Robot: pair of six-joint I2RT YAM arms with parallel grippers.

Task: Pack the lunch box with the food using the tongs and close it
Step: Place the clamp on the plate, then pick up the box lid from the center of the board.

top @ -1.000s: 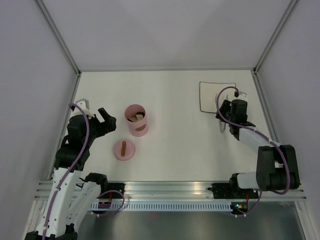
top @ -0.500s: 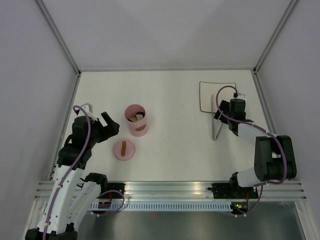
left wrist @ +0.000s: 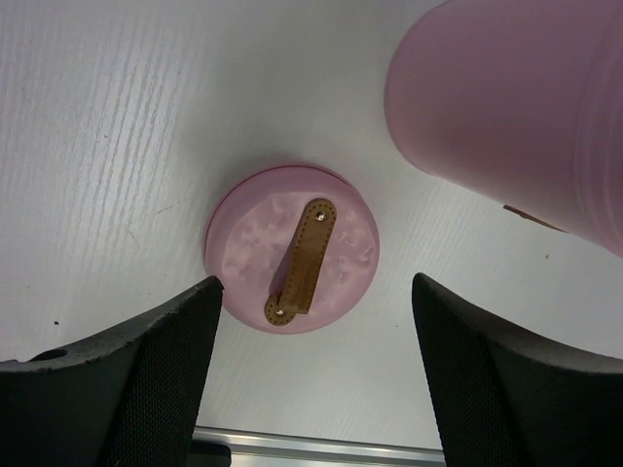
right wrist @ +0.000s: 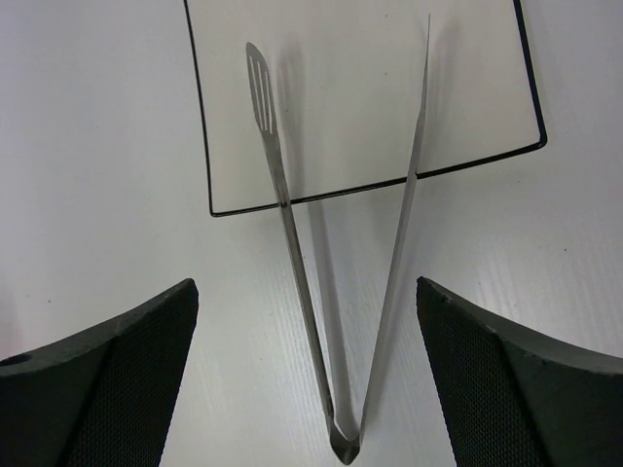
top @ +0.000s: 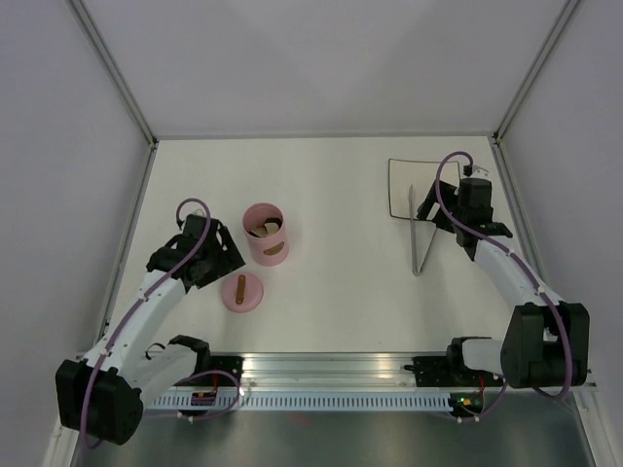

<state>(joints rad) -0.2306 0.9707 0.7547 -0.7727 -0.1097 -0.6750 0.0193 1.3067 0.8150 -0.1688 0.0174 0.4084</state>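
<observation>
The pink lunch box [top: 265, 233] stands upright and uncovered, with beige and dark food [top: 265, 229] pieces inside. Its side fills the upper right of the left wrist view [left wrist: 516, 107]. The pink lid [top: 241, 291] with its brown bar handle lies flat in front of it [left wrist: 292, 248]. My left gripper [top: 224, 265] hovers open well above the table near the lid, touching nothing. The silvery tongs [top: 422, 235] lie free on the table, their tips over the plate [right wrist: 341, 292]. My right gripper [top: 456, 224] is open above them [right wrist: 306, 284].
A square white plate [top: 399, 199] with a dark edge sits at the back right [right wrist: 487, 97], with nothing on it but the tong tips. White side walls and metal posts enclose the table. An aluminium rail [top: 321, 368] runs along the near edge.
My right gripper has opened and drawn back, leaving the tongs lying on the table. My left arm has swung in and down towards the lid, its jaws slightly narrower.
</observation>
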